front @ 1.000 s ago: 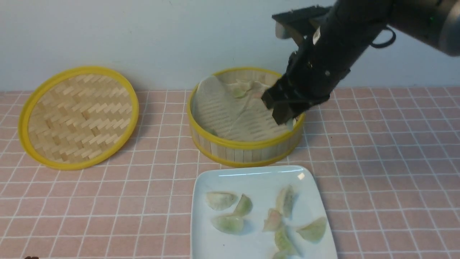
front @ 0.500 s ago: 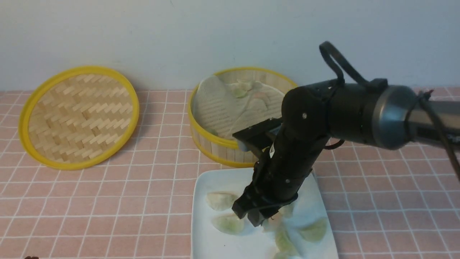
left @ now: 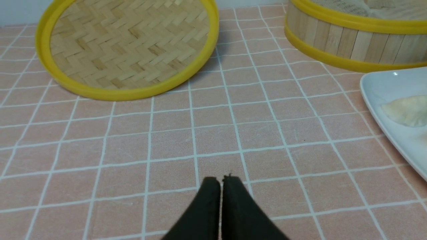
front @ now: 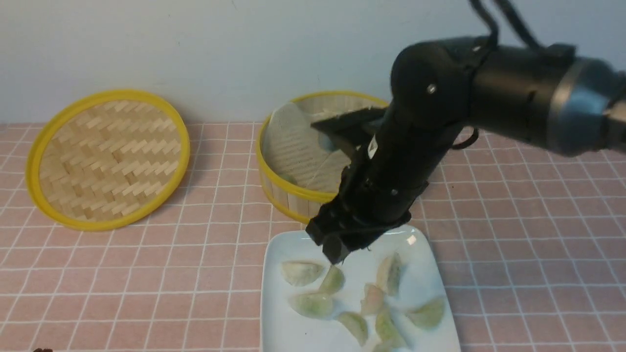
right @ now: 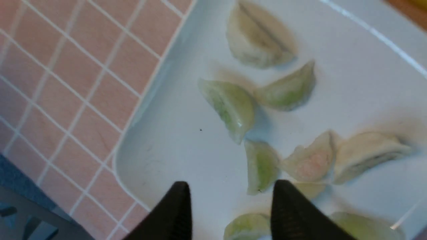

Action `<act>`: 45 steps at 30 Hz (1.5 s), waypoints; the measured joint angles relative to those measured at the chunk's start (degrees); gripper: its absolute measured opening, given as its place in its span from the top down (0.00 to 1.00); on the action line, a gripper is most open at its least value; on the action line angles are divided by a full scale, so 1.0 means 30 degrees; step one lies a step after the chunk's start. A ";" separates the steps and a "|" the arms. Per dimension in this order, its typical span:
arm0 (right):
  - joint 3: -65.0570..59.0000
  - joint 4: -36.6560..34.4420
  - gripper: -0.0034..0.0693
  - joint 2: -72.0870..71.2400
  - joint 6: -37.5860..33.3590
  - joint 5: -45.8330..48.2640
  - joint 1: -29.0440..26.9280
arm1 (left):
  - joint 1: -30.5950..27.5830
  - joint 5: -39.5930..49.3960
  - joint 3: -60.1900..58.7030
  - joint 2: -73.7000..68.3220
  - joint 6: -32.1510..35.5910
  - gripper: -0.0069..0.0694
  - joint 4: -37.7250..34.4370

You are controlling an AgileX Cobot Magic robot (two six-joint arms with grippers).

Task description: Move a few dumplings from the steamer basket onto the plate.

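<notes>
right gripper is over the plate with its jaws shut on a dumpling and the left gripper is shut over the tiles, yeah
Not quite. The right gripper is over the plate, but the right wrist view shows its jaws open with no dumpling between them; the dumplings lie on the plate. The left gripper is shut over the tiles.
</notes>
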State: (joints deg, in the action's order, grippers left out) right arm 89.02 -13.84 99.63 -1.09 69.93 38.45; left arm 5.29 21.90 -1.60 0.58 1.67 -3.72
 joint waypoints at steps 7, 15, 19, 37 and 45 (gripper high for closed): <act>-0.0634 0.3066 0.96 -0.7824 0.1967 0.0297 0.0000 | 0.0000 0.0000 0.0000 0.0000 0.0000 0.92 0.0000; -0.7976 0.6777 0.97 -1.8616 0.5319 -0.4392 0.0000 | 0.0000 0.0000 0.0000 0.0000 0.0000 0.92 0.0000; -1.2497 0.7570 0.97 -2.3302 0.5822 -0.8379 0.0000 | 0.0000 0.0000 0.0000 0.0000 0.0000 0.92 0.0000; -2.1286 1.0677 0.97 -3.1121 1.1626 -1.4429 0.0000 | 0.0000 0.0000 0.0000 0.0000 0.0000 0.92 0.0000; -2.1286 1.1179 0.97 -3.1121 1.1620 -1.4515 0.0000 | 0.0000 0.0000 0.0000 0.0000 0.0000 0.92 0.0000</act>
State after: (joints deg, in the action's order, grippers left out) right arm 25.16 19.70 6.26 33.77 26.39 38.45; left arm 5.29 21.90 -1.60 0.58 1.67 -3.72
